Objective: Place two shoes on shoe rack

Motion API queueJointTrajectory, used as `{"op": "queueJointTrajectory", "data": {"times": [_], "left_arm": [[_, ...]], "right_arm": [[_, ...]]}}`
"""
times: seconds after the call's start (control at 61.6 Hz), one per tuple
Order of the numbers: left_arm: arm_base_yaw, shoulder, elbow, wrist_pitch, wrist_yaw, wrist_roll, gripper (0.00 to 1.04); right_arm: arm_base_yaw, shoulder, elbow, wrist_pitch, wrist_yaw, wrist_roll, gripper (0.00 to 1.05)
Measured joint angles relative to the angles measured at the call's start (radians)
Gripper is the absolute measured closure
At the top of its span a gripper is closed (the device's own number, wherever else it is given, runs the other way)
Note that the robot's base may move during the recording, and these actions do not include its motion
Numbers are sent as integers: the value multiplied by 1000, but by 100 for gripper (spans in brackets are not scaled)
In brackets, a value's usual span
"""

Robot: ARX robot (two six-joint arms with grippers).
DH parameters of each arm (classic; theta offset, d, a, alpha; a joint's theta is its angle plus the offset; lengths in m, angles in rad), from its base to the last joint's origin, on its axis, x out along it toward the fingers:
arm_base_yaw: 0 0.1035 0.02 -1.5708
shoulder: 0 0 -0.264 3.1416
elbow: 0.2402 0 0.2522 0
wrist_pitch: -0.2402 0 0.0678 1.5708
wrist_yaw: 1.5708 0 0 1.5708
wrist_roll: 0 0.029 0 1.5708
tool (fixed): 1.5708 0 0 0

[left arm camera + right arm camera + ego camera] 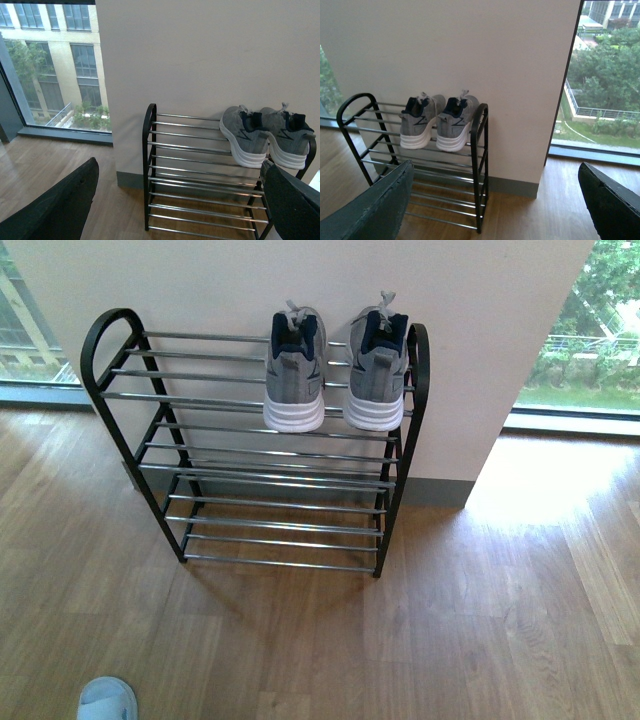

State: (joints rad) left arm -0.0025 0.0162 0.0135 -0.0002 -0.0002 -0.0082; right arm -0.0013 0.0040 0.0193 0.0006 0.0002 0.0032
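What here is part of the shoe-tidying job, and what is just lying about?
Part of the job:
- left sneaker and right sneaker, both on the top tier
- rack

Lying about:
- pale blue slipper on the floor, well short of the rack

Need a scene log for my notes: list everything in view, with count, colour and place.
Sneakers: two, grey with white soles, side by side at the right end of the top tier.
Shoe rack: one, black frame with chrome rods, on the floor against the wall.
Slipper: one, pale blue, on the floor near the robot, to its left, partly cut off.
Wall: one, pale beige, behind the rack.
Floor: one, brown wood.
Windows: two, one on either side of the wall, greenery outside.
Left claw: one, dark, open, empty.
Right claw: one, dark, open, empty.
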Motion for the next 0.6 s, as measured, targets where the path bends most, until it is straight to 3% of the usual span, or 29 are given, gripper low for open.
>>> {"op": "queueJointTrajectory", "data": {"times": [0.6], "left_arm": [[0,0,0,0,0,0,9]], "right_arm": [[0,0,0,0,0,0,9]]}}
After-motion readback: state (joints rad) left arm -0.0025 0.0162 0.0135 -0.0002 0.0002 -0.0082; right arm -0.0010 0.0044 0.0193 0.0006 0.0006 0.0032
